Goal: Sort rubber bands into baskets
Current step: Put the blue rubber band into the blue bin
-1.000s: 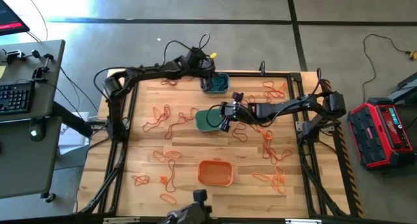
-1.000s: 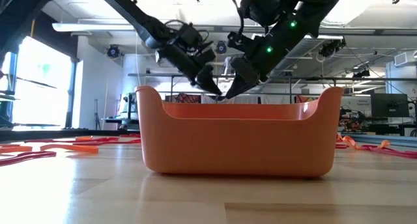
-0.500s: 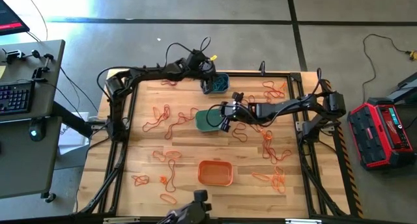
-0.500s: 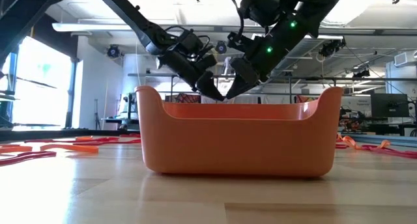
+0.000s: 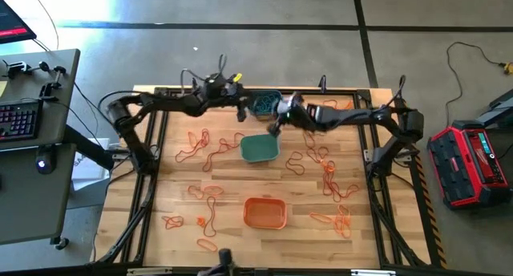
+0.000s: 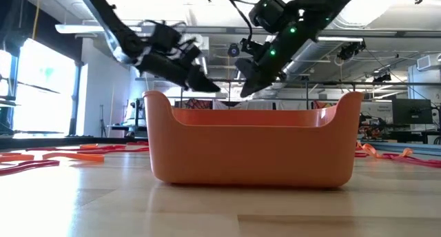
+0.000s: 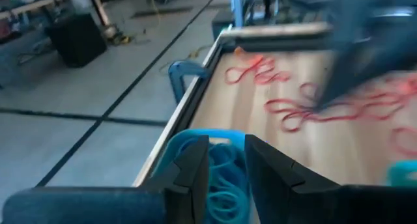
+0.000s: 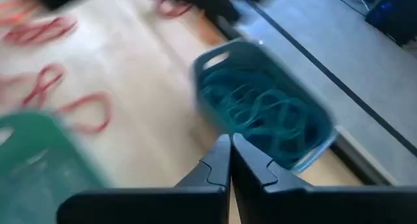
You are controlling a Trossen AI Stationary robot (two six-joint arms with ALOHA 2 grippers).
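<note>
- Left gripper: fingers parted by a narrow gap, nothing between them, poised above the grey-blue basket at the table's far edge.
- Right gripper: fingers pressed together with nothing visible between the tips, hovering by the same grey-blue basket, close beside the left gripper.
- Inside that basket: a heap of blue-teal bands, tangled and overlapping.
- Just in front of it: the teal-green basket; nearer the front edge, well apart, the orange basket.
- Scattered over the wooden table: orange and red rubber bands, lying flat, several overlapping or knotted into figure-eights, thickest on the right side.
- Likely handling: very light, limp, no stiffness to push against; prone to stretch, snag a neighbour or cling to a fingertip on release.
- Best hold, probably: pinch a single strand at a free loop end, away from crossings, fingertips brought right down to the wood.
</note>
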